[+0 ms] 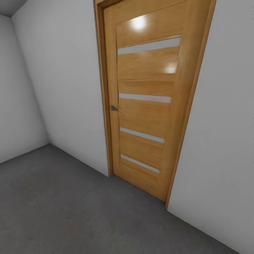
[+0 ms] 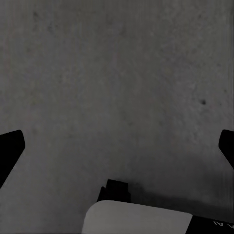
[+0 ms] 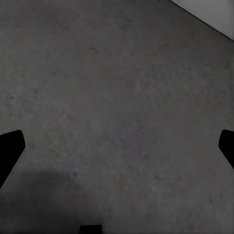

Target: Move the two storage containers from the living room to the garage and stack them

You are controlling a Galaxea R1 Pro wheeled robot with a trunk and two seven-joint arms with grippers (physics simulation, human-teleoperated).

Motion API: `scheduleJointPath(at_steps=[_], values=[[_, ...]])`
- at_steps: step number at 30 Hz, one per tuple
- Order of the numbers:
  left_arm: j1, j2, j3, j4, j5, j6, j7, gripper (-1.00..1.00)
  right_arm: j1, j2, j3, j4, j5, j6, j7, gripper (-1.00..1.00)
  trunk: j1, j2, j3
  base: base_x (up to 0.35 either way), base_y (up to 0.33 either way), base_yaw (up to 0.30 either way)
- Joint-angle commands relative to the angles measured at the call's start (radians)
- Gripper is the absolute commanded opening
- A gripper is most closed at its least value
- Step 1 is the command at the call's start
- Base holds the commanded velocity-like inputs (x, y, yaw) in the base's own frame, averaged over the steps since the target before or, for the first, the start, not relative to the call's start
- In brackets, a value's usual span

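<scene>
I am in the garage, facing a closed wooden door (image 1: 146, 98) with four pale horizontal glass strips and a small metal handle (image 1: 115, 108) on its left edge. Pale grey walls (image 1: 63, 88) run either side of it, meeting in a corner at the far left, and the dark grey concrete floor (image 1: 60, 204) spreads below.

My left claw (image 2: 117, 146) hangs over bare concrete, its two dark fingertips (image 2: 9, 148) spread wide at the frame's edges, nothing between them; part of my own white body (image 2: 139, 219) sits beneath it. My right claw (image 3: 117, 146) is likewise released and empty above the floor, with a strip of pale wall (image 3: 207, 14) just at the corner.

Neither orange-red storage container is anywhere before me, so I cannot say which way they lie from either claw, nor which arm is nearer. My judgement: I am carrying nothing, so the next move is travel, likely through this door towards the living room
</scene>
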Motion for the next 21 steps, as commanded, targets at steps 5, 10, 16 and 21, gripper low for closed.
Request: scheduleJointPath(at_steps=[5,10,16,21], values=[[0.001,-0.001,0.002,-0.003,-0.001,0.007,0.001,1.00,-0.001,0.000,0.000,0.000,0.000,-0.002,0.001,1.00,0.001,0.000,-0.001,0.278,0.219,-0.267],[0.001,-0.001,0.002,-0.003,-0.001,0.007,0.001,1.00,-0.001,0.000,0.000,0.000,0.000,-0.002,0.001,1.00,0.001,0.000,-0.001,0.277,0.219,-0.231],[0.001,-0.002,0.002,-0.003,-0.001,0.007,0.001,1.00,-0.001,0.000,0.000,0.000,0.000,-0.002,0.001,1.00,0.001,0.000,-0.001,0.276,0.221,-0.053],[0.001,-0.002,0.002,-0.003,-0.001,0.007,0.001,1.00,-0.001,0.000,0.000,0.000,-0.001,-0.002,0.001,1.00,0.001,0.000,-0.001,0.274,0.222,-0.003]])
